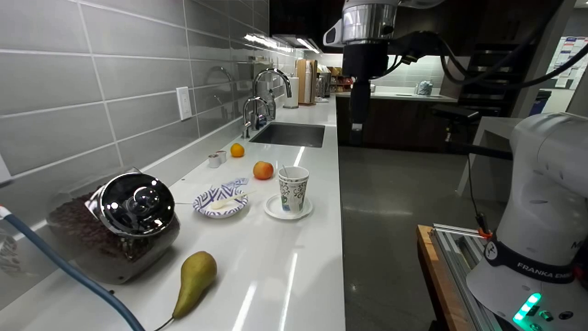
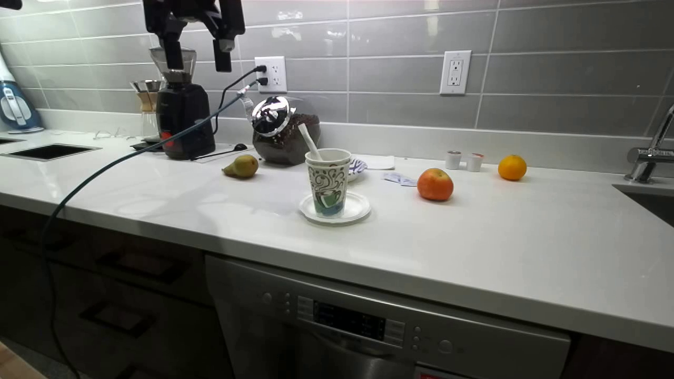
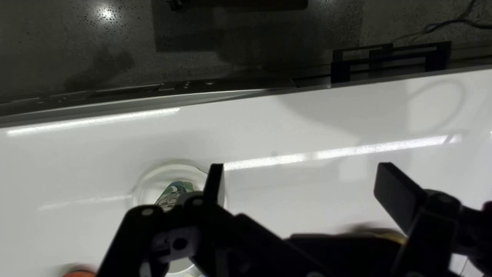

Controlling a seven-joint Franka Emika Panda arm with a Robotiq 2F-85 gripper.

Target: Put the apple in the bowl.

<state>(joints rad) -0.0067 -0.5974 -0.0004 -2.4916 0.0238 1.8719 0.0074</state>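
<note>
The orange-red apple [image 1: 263, 170] [image 2: 435, 185] rests on the white counter in both exterior views. Its edge shows at the bottom of the wrist view [image 3: 78, 274]. The blue-patterned white bowl [image 1: 200, 203] stands near the cup and holds a pale utensil. In an exterior view the cup partly hides the bowl [image 2: 358, 167]. In the wrist view I cannot make the bowl out clearly. My gripper [image 2: 198, 59] is open and empty, high above the counter. It also shows side-on [image 1: 357, 130]. In the wrist view its fingers [image 3: 300, 181] are wide apart with only counter between them.
A patterned paper cup [image 1: 293, 191] stands on a white saucer [image 1: 272, 213] between bowl and counter edge. A pear [image 1: 195, 280], a tilted bean jar [image 1: 115, 248], a small orange fruit [image 1: 237, 150], small pods [image 1: 214, 161] and a sink [image 1: 294, 134] are along the counter. A cable [image 2: 131, 152] crosses it.
</note>
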